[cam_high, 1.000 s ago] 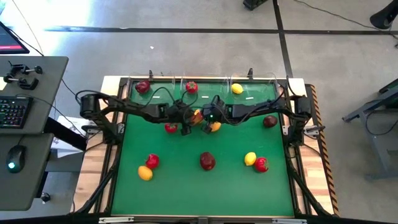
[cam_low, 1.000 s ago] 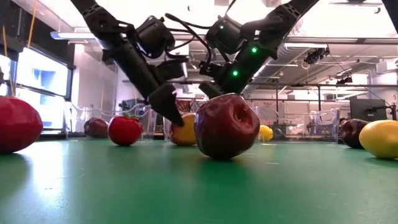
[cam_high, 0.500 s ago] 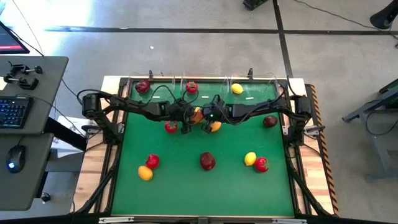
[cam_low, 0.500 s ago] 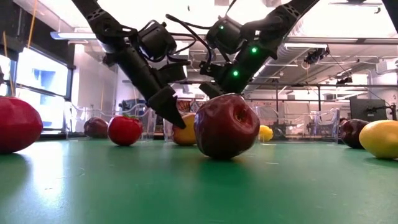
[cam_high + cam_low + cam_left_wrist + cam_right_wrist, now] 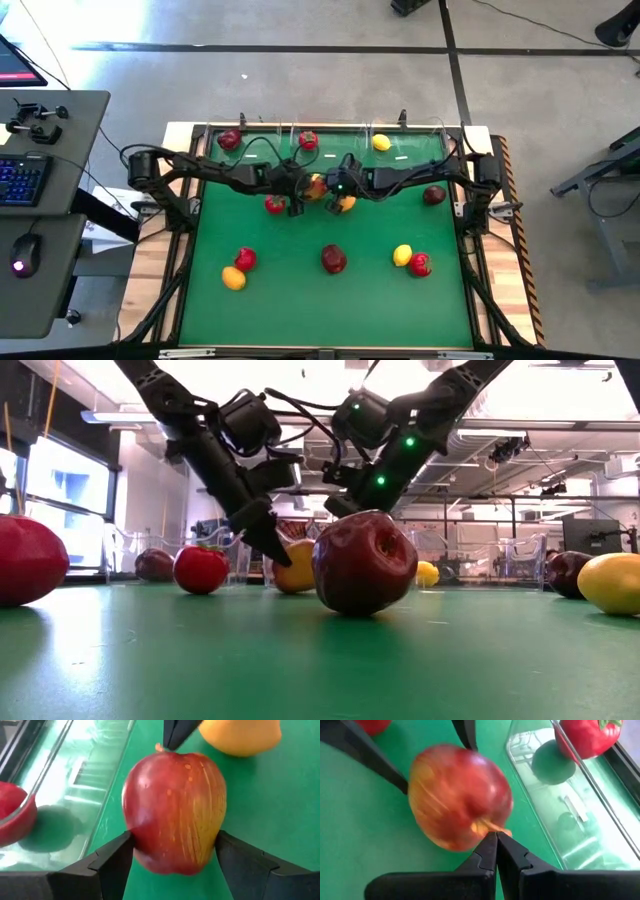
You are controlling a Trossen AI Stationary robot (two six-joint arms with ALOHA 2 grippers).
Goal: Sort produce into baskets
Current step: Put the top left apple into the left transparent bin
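Both arms are meeting over the middle of the green mat (image 5: 300,300), near its far side. The left gripper (image 5: 172,857) is reaching around a red-orange apple (image 5: 174,810), and its two dark fingers (image 5: 112,862) are sitting one on each side of the apple, spread wide and pressing on its sides. The right gripper (image 5: 495,851) is pinched tight with its two fingers together, and its tips are touching the stem end of the same apple (image 5: 460,797). In the high view this apple (image 5: 316,186) is sitting between the two grippers, just in front of the clear bins (image 5: 405,152) that are lining the far edge. The apple is resting on the mat. An orange-yellow fruit (image 5: 345,204) is lying just beside it. One bin is holding a dark red apple (image 5: 229,139), the middle one is holding a bright red fruit with a green top (image 5: 308,140), and another is holding a lemon (image 5: 381,142). More fruit is lying around the mat: a red one (image 5: 274,205) near the left gripper, a dark apple (image 5: 433,195) at the right side, a dark red apple (image 5: 333,259) near the front, a lemon and a red fruit (image 5: 419,264) together, and a red fruit (image 5: 244,259) next to an orange one (image 5: 233,279).
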